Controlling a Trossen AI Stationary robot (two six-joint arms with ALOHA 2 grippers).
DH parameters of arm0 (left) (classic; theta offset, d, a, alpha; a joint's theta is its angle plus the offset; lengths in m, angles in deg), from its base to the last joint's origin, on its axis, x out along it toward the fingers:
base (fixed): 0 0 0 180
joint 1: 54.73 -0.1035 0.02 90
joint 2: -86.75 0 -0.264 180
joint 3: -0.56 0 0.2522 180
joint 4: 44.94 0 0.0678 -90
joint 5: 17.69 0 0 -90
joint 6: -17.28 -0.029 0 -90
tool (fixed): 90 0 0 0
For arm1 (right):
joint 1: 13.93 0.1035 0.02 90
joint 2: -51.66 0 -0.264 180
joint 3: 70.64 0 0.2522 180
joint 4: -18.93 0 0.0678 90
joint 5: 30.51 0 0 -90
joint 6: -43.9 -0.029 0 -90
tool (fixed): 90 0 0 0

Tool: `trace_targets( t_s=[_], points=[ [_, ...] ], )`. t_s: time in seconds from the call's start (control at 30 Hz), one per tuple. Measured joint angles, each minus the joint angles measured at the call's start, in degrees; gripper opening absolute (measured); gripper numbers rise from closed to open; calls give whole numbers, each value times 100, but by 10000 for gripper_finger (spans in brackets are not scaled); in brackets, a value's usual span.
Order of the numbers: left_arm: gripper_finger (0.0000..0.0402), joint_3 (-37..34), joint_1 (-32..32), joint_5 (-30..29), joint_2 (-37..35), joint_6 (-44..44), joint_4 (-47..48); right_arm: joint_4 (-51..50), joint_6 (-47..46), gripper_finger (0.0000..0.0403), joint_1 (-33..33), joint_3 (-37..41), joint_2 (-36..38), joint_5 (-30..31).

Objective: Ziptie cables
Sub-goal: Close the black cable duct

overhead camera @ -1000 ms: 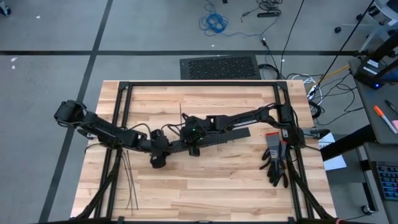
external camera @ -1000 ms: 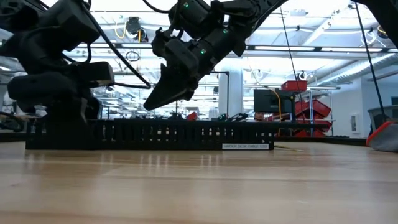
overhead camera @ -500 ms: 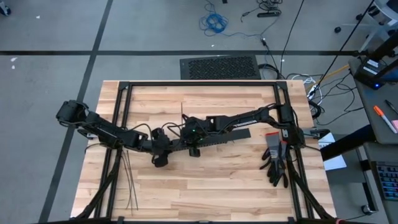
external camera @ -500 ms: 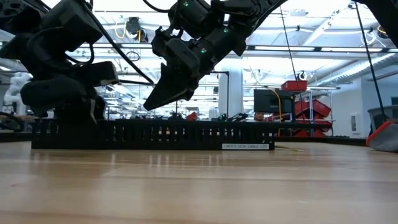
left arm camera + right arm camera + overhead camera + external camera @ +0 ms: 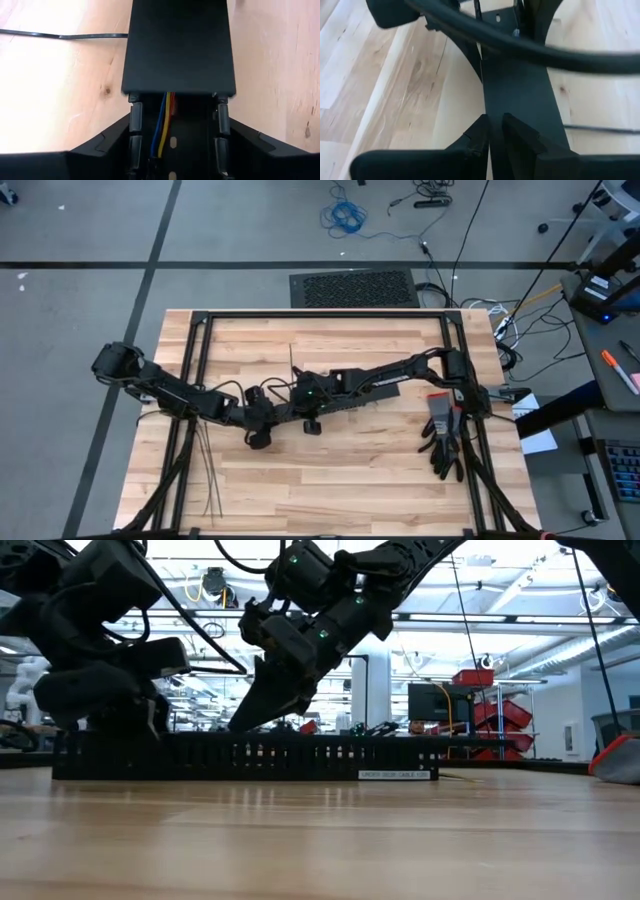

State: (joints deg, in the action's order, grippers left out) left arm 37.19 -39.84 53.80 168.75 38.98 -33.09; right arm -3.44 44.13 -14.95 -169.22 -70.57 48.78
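Wooden planks carry one long black duct (image 5: 335, 402), and the cables (image 5: 164, 120), a single small bundle, lie inside it along its length, straight ahead between the left gripper (image 5: 174, 150) fingers, which straddle the duct's walls at its left end. Just right of it the right gripper (image 5: 492, 131), nearly closed, is empty over the duct, and one ziptie lies flat under the duct; several spare zipties (image 5: 205, 465) lie well left of the duct.
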Motion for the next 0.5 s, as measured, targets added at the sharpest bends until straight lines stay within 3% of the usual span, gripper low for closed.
trace_targets(
  t_s=[0.5],
  points=[
    [240,-10,13,2,88,-79,-209,893,-93,3,-9,1,-386,-322]
  ],
)
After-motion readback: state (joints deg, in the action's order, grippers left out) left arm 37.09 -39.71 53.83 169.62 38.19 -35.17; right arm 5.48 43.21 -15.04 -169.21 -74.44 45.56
